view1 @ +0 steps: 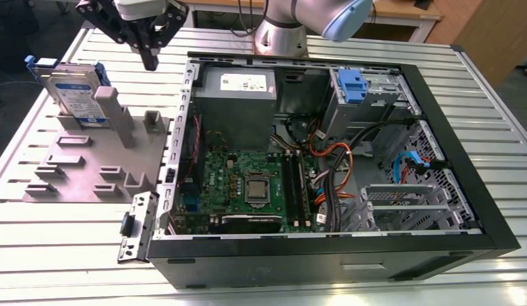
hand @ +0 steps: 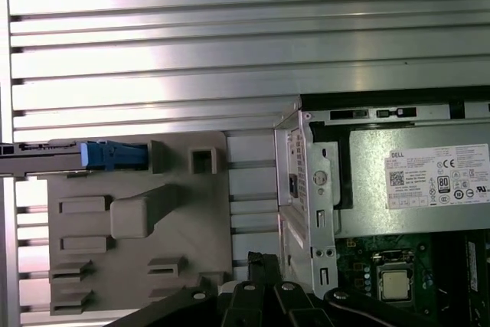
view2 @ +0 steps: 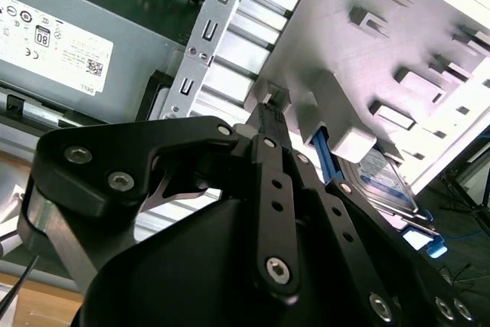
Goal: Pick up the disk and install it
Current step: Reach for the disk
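Toward the upper left of the exterior view, the pincer (view1: 150, 64) hangs in the air with its fingers pressed together and nothing between them, its tip above the narrow strip that separates the grey holder (view1: 85, 166) from the wall of the computer case (view1: 467, 159). One disk (view1: 72, 89) stands on edge in the holder's far corner, to the exterior view's left of the pincer and lower than it, near but clearly apart, its blue bracket showing along the top and sides. In both wrist views the pincer (view2: 268, 109) (hand: 256, 262) points down beside the holder (view2: 398, 36) (hand: 138, 220); the first wrist view shows the disk (hand: 115, 155) edge-on at the holder's rim, and the second wrist view shows its labelled face (view2: 387, 178) past the fingers. The holder's right edge lies just beside the case, while bare slatted surface (view1: 485, 76) stays open on the holder's other sides and around the case. One case lies open, with one grey box (view1: 238, 95) against its far wall and one blue tab (view1: 353, 86) in the metal bay at its upper right corner.
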`<action>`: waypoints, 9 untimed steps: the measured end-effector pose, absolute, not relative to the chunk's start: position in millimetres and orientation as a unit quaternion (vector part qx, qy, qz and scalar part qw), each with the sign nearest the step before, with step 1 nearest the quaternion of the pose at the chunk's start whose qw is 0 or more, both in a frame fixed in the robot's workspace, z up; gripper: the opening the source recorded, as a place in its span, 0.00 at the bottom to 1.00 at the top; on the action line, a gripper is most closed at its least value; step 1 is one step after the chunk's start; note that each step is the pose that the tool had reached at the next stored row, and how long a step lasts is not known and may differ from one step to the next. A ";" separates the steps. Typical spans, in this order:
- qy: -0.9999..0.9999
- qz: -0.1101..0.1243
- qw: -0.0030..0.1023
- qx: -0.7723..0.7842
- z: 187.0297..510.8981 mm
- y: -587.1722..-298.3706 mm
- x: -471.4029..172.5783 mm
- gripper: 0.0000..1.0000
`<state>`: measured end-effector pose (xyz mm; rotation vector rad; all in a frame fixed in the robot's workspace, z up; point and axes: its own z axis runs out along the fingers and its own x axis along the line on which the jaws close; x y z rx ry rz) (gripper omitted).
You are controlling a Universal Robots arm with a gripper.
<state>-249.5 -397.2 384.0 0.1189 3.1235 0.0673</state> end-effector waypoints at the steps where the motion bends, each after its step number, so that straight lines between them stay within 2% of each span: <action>1: 0.999 0.022 0.008 0.038 384.0 -397.2 -249.6 0.11; 9: 0.999 0.022 0.008 0.038 383.9 -397.2 -250.4 0.11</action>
